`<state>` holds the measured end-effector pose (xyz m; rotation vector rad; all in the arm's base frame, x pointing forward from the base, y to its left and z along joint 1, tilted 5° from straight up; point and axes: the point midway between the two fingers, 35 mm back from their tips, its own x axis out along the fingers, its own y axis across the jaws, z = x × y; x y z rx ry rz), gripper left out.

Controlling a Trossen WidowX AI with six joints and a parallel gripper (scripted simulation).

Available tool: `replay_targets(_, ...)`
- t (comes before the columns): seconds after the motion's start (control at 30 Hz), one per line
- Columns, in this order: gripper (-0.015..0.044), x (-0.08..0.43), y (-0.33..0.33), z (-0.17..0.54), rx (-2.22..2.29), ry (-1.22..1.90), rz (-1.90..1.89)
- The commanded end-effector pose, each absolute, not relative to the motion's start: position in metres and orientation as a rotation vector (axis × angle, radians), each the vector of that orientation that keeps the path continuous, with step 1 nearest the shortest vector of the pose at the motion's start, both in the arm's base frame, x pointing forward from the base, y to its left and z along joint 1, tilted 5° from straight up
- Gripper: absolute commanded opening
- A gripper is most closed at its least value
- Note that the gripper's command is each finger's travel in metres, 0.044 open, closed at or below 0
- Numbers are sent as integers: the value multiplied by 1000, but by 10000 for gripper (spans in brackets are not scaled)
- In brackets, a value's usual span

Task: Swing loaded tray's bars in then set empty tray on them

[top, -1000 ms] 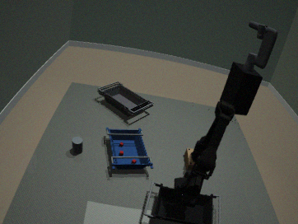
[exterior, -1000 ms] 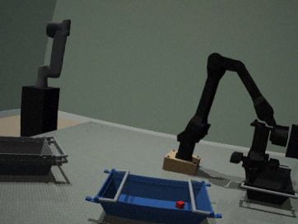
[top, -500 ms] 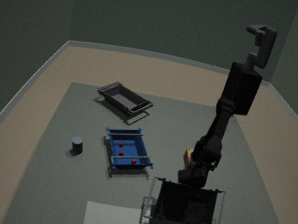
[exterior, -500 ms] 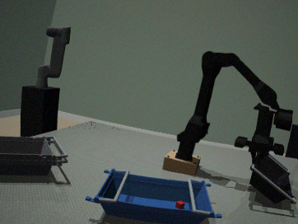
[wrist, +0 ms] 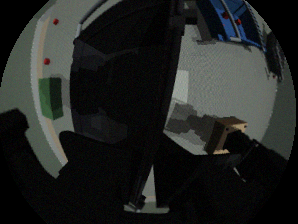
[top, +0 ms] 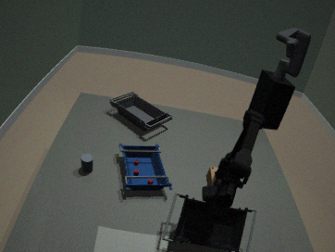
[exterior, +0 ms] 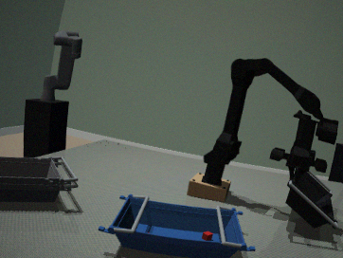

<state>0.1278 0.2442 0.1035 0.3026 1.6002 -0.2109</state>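
Note:
The loaded blue tray (top: 162, 168) (exterior: 180, 240) stands upright on the table. Red blocks (top: 136, 171) (exterior: 207, 235) lie inside. One wire bar (top: 139, 150) (exterior: 138, 214) crosses its top near one end, the other bar (top: 147, 177) (exterior: 221, 225) near the opposite end. The empty black tray (top: 213, 227) (exterior: 308, 206) (wrist: 110, 75) hangs tilted above the table, right of the blue tray in the exterior view. My gripper (exterior: 294, 175) (wrist: 149, 129) is shut on a side wall of the black tray; the arm partly hides the fingertips in the top view. The black tray's bars (top: 172, 213) are at its ends.
A grey tray (top: 139, 113) (exterior: 28, 192) with wire bars stands beyond the blue one. A grey cylinder (top: 87, 163) stands on the far side of the blue tray from my arm. My wooden base (top: 212, 176) (exterior: 208, 188) is near. Another arm stands on a black pedestal (top: 273, 99) (exterior: 45, 125).

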Motion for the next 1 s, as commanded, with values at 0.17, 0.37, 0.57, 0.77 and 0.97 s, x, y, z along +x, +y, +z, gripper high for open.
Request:
replay_targets(0.17,0,140,263,140,325,1587,-181)
replay_targets(0.37,0,145,270,161,325,1586,-180)
replay_targets(0.57,0,149,276,181,325,1586,-180)
replay_targets(0.77,0,152,281,201,326,1586,-179)
replay_targets(0.97,0,153,281,203,326,1586,-179)
